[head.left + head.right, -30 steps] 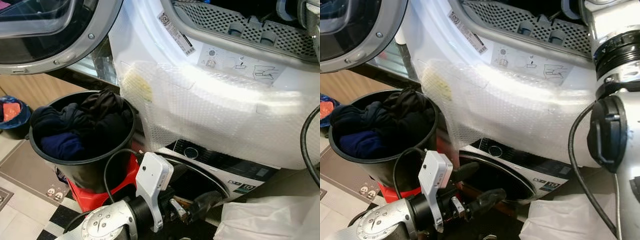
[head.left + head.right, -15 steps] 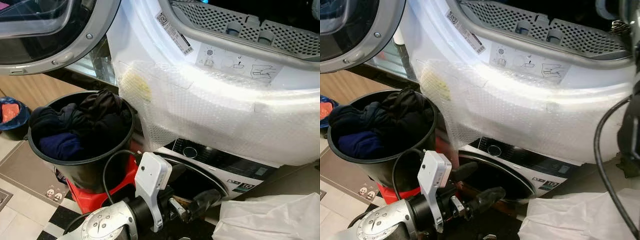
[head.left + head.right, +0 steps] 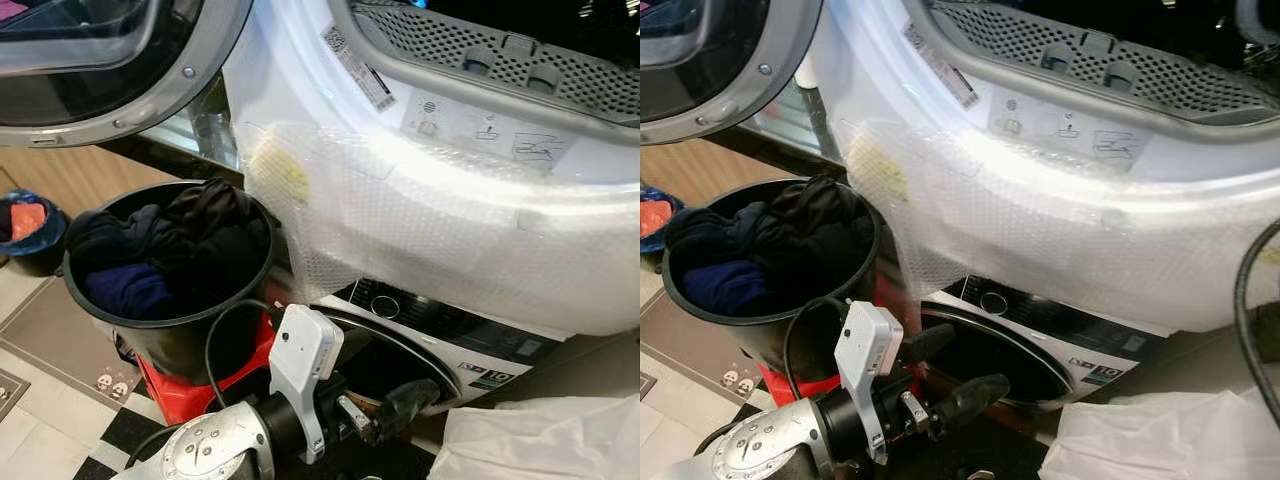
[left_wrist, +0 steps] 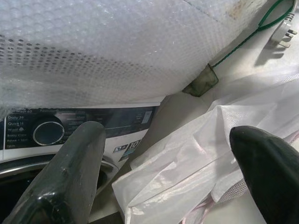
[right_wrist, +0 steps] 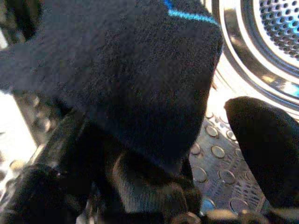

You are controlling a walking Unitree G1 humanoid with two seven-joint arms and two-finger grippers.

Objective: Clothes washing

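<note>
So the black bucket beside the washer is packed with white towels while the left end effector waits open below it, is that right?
Not quite: the black bucket holds dark clothes, black and navy, not white towels, as the left eye view shows. The rest stands: the left end effector sits open below it, by the washer.

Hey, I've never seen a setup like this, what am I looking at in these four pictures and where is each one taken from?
It is a humanoid robot doing laundry. The two wide pictures come from cameras on its head, looking down at a stacked washing machine partly wrapped in bubble wrap, beside a black bucket full of dark clothes. The left gripper waits open, low in front. The other two pictures come from wrist cameras. The right wrist one looks into a metal drum, where a dark garment drapes over the right gripper.
</note>
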